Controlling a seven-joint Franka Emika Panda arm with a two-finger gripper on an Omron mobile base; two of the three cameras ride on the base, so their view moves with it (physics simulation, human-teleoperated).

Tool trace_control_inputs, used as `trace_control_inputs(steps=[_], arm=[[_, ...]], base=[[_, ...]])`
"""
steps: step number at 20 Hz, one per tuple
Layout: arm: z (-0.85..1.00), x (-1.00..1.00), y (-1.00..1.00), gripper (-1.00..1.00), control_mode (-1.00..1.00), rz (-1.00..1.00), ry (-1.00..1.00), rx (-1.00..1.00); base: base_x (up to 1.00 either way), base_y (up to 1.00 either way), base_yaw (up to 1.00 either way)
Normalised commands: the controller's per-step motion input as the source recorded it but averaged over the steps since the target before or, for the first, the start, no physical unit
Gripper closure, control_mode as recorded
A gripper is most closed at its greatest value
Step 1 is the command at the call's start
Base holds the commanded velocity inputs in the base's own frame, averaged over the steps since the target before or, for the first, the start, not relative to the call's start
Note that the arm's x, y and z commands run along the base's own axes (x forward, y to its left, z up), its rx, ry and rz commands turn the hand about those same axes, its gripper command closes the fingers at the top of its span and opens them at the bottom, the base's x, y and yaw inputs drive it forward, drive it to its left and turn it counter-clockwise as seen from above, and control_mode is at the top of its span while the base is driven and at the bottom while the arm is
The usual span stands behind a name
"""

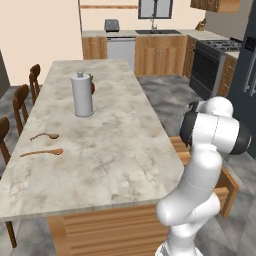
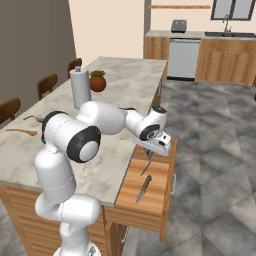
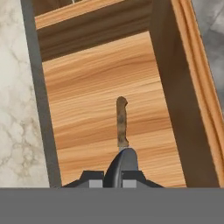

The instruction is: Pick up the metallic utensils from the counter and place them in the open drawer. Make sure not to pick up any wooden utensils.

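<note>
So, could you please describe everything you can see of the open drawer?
The drawer is a shallow light-wood box with a darker brown front panel, pulled open from the island's side below the counter. A knife with a brownish handle lies flat on its floor. The gripper hangs just above it, shut on a slim grey utensil.

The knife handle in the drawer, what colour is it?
Brownish, dark and mottled. The knife handle shows best in the hand view, lying on the drawer's light wood floor.

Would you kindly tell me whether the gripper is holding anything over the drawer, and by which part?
The gripper holds a slim grey metal spoon-like utensil by its top end, hanging over the open light-wood drawer.
</note>
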Motion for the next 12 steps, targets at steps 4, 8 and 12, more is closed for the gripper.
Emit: trace_control_inputs(steps=[4,8,12], arm=[[-0.55,0.0,0.0,1.0,-1.0,0.0,0.04,0.0],[-0.51,0.0,0.0,1.0,-1.0,0.0,0.02,0.0],[-0.44,0.24,0.0,1.0,-1.0,0.0,0.0,0.0]], base=[[0.0,0.0,0.0],[0.0,0.0,0.0],[0.0,0.0,0.0]])
